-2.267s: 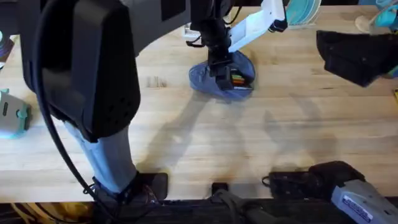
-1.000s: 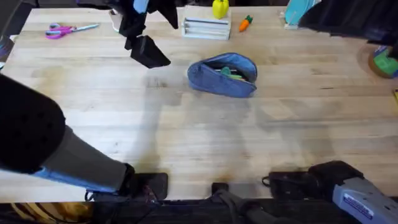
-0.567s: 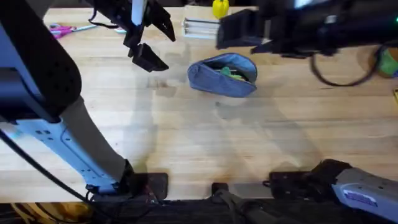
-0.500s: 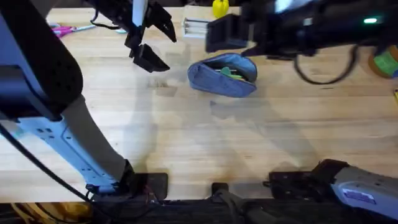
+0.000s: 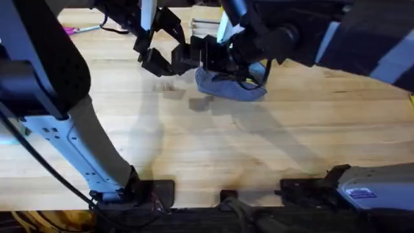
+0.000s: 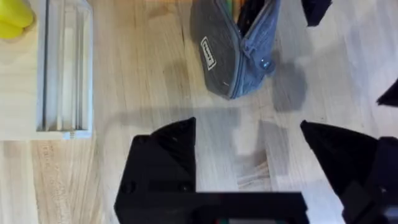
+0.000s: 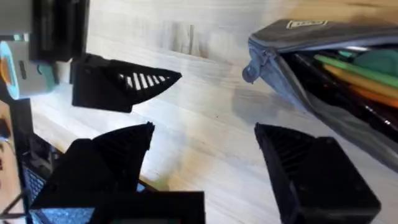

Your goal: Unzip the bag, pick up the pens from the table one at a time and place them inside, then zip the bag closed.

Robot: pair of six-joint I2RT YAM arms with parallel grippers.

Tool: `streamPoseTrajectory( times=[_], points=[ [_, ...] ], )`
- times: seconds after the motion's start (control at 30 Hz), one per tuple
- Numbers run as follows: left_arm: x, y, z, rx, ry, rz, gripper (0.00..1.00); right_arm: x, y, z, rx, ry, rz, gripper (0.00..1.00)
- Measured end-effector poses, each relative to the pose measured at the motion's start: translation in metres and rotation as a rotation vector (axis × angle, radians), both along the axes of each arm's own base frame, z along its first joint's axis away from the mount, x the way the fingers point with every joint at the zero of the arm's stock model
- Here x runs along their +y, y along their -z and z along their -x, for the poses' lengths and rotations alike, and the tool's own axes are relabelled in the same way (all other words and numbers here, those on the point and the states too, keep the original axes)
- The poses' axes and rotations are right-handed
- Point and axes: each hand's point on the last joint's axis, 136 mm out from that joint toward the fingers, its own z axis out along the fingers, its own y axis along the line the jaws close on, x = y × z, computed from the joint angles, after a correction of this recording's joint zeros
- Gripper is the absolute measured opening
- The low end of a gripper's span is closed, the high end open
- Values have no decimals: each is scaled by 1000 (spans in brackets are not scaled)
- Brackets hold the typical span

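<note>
1. At the far left of the overhead view a pink-handled pair of scissors (image 5: 81, 29) lies on the table (image 5: 272, 149), well apart from everything else.
2. The left gripper (image 5: 158, 48) hangs above the wood just left of the bag, its black fingers spread wide with nothing between them. Its own camera shows that gap (image 6: 249, 162) over bare planks, with the bag's end just beyond.
3. A pale grooved tray (image 6: 62, 68) sits on the far side, a yellow object (image 6: 13, 15) beside it.
4. The right gripper (image 5: 194, 55) has reached across the middle, close beside the left gripper's fingers; its fingers are also wide apart and hold nothing (image 7: 205, 162).
5. The right arm (image 5: 291, 35) crosses over the bag and hides most of it from overhead.
6. The bag (image 5: 226, 87) lies on the table with its zipper open; green, orange and dark pens (image 7: 348, 78) lie inside it.
</note>
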Motion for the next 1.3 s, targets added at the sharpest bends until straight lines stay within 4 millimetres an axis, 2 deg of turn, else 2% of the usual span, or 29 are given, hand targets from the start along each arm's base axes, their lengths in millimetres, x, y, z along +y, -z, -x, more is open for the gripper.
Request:
streamPoseTrajectory(
  times=[0.27, 0.47, 0.77, 1.07, 1.13, 1.3],
  points=[
    [0, 4, -9, -36, 0, 3, 993, 18, 17, -22, 35, 107, -60, 995],
    [3, 11, -16, -57, 3, 3, 993, 15, 40, -30, 98, 216, -38, 995],
    [13, 11, -16, -92, 30, 7, 992, 1, 45, -43, 84, 369, -13, 995],
    [13, 14, -17, -99, 42, 9, 993, -3, 68, -55, 78, 438, 31, 798],
    [13, 16, -17, -95, 43, 10, 992, -3, 72, -56, 81, 443, 36, 782],
    [13, 17, -17, -95, 44, 10, 993, -3, 73, -57, 80, 451, 35, 590]
  ],
)
